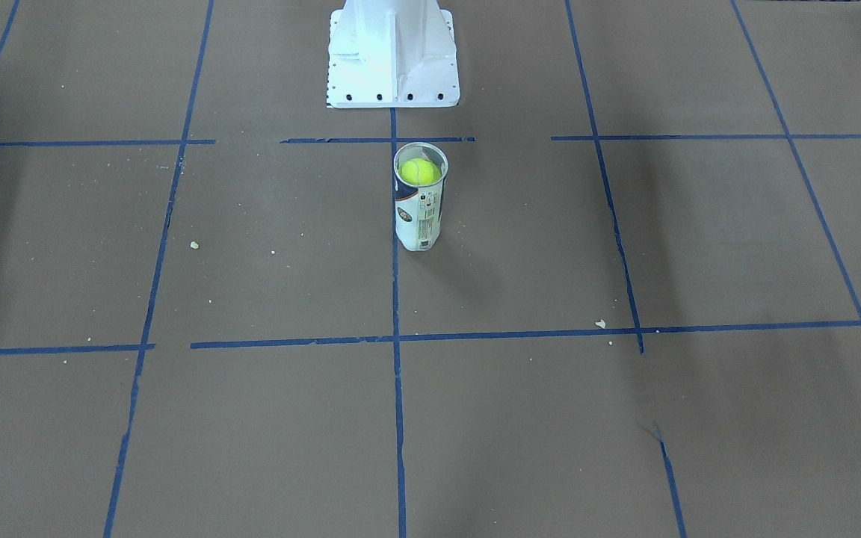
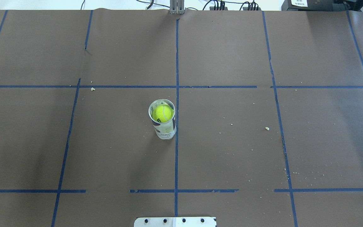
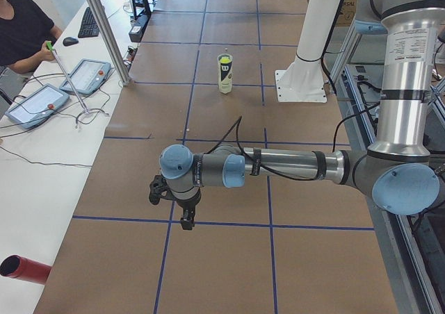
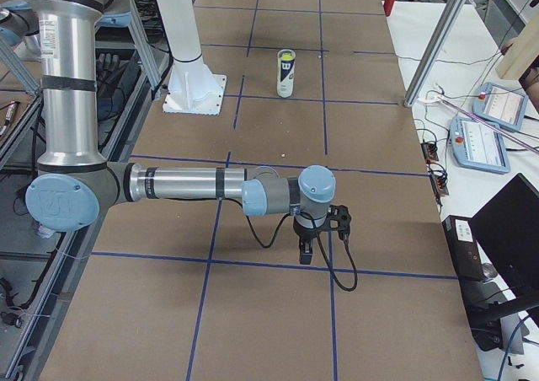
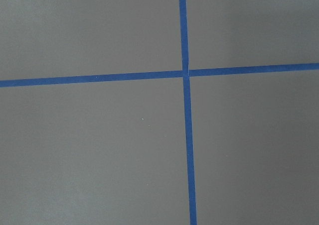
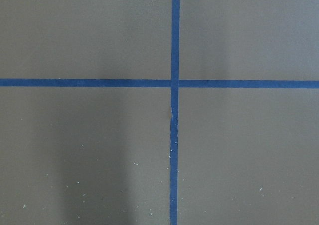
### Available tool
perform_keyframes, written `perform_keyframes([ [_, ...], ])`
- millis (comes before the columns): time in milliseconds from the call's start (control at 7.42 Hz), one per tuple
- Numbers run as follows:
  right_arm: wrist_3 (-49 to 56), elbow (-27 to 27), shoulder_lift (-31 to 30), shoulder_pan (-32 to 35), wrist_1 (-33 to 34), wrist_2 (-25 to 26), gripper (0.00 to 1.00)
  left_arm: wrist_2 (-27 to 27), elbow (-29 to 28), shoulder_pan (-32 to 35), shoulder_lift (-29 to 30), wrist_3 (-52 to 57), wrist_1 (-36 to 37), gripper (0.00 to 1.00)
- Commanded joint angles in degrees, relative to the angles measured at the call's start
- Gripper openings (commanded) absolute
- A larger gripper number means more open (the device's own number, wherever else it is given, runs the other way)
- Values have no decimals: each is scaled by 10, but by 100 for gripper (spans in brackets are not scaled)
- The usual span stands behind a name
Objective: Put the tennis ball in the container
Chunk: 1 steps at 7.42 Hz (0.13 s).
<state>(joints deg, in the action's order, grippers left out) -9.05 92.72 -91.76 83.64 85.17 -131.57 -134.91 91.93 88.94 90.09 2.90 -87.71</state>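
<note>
Tennis ball: sits in the upright container on the table, just below the rim. Likely light, fuzzy and springy; pinch across the middle. Left fingers, right fingers: far off, released or clenched cannot be told.

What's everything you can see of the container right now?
The container is a clear plastic tube, silver-rimmed, with a white and dark-blue label. It stands upright and open-topped on the brown table, right beside the centre blue tape line, out in front of the white base. The tennis ball sits high inside it, near the rim. Nothing else touches it.
</note>
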Motion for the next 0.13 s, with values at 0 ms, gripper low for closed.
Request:
perform_keyframes([
  [0,0,0,0,0,0,0,100,0,0,0,2,0,1,100],
])
